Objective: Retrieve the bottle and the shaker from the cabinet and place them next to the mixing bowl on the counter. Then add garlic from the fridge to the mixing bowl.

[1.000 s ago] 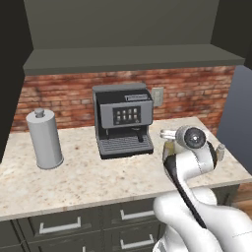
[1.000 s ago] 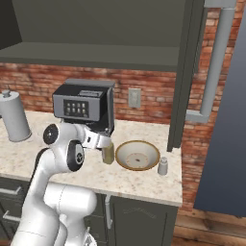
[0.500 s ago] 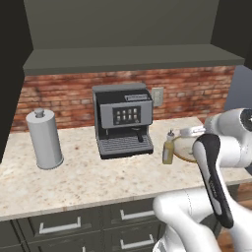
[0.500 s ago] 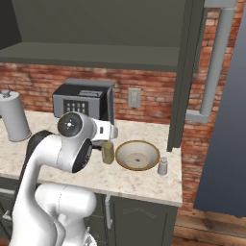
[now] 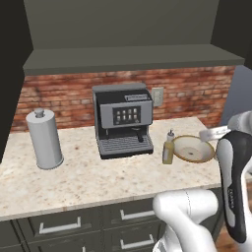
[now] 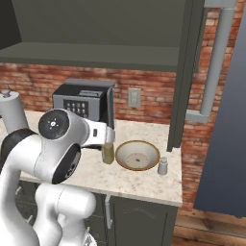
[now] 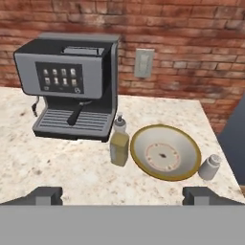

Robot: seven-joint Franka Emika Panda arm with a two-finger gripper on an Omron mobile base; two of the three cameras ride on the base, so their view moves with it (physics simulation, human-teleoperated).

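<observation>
The yellowish bottle stands upright on the counter, just left of the tan mixing bowl. The small white shaker stands at the bowl's right. My gripper hangs back above the counter's front, open wide, nothing between its fingertips. From the base, the bottle and bowl sit right of the coffee machine, with my forearm in front at the right. The bowl and shaker also show from the other side. Garlic is out of view.
A black and grey coffee machine stands against the brick wall. A grey paper towel holder is at the far left. The open cabinet shelf hangs overhead, its door swung out. A dark panel bounds the counter's right end.
My arm has swung rightward in the left base view, away from the bowl. The bottle, bowl and shaker have stayed put.
</observation>
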